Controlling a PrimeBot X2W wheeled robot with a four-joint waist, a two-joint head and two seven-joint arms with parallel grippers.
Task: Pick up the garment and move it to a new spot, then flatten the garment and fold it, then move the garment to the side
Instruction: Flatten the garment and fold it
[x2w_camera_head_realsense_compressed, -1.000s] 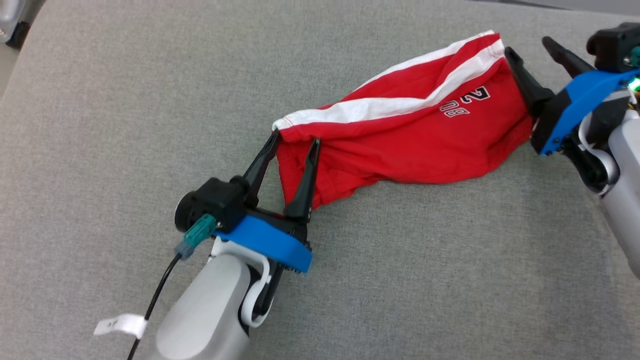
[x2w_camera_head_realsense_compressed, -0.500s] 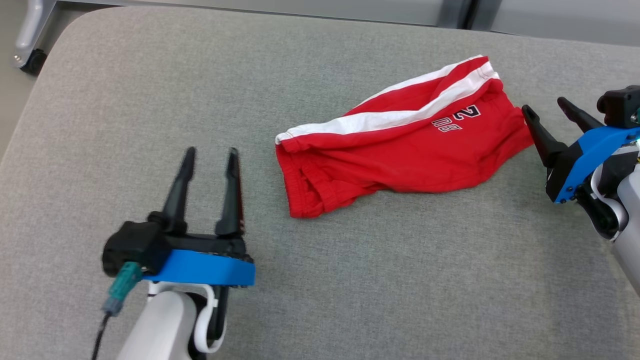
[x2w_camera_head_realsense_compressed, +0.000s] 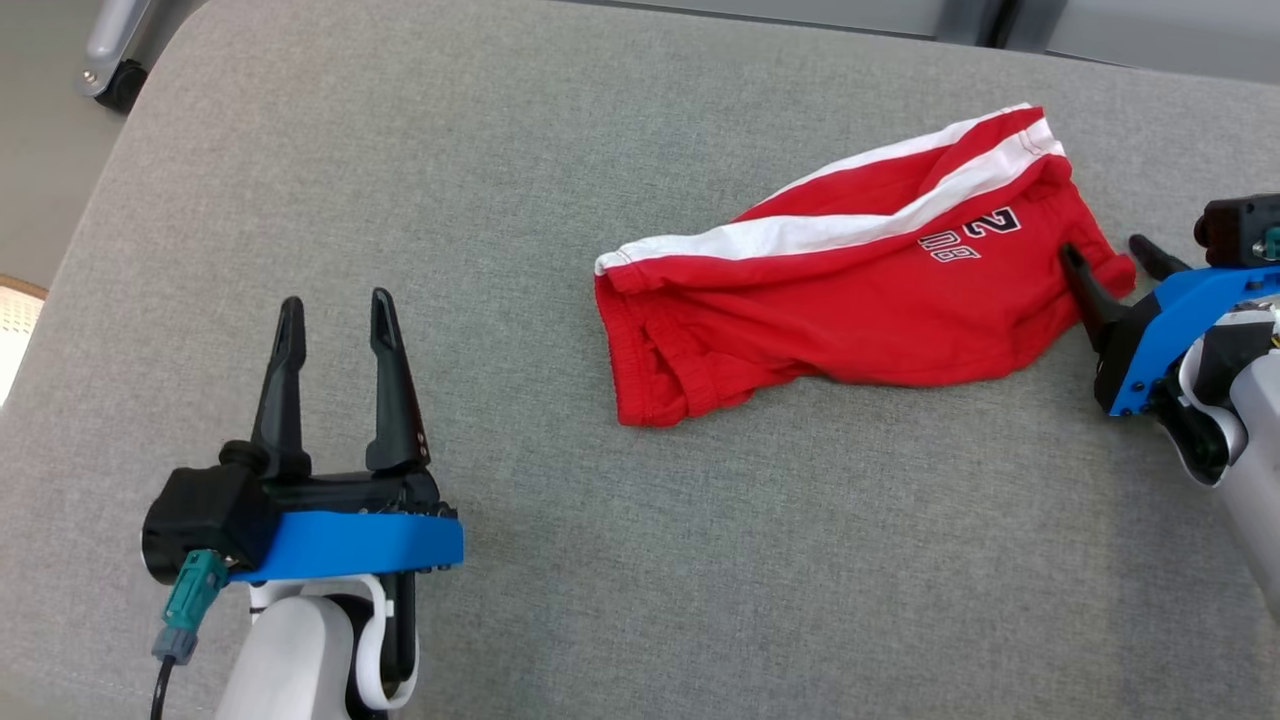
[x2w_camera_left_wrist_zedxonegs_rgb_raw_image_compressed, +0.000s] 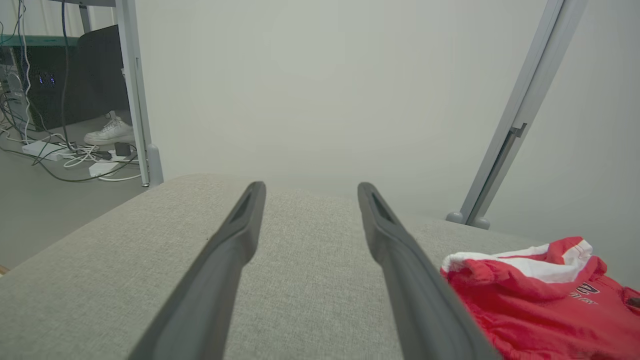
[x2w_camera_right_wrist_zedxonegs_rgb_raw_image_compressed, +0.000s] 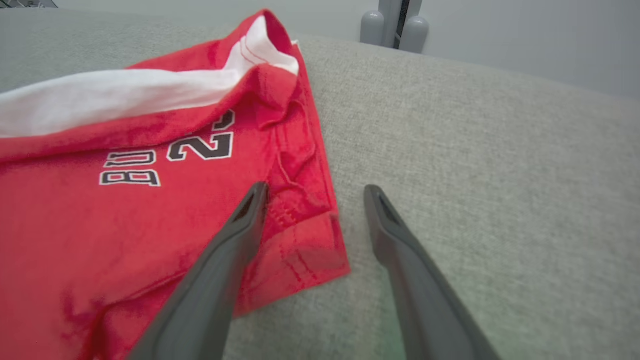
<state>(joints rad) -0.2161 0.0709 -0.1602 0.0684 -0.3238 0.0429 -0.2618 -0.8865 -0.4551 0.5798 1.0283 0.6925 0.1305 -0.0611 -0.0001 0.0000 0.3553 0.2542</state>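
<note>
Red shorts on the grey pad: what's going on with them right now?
Nothing is holding the red shorts; they lie rumpled, not yet flattened, on the grey padded surface. The left gripper is open and well clear of them, off to their left. The right gripper is open at the corner nearest the printed number, one finger over the fabric and the other over bare padding. Whether it touches the cloth is unclear.
</note>
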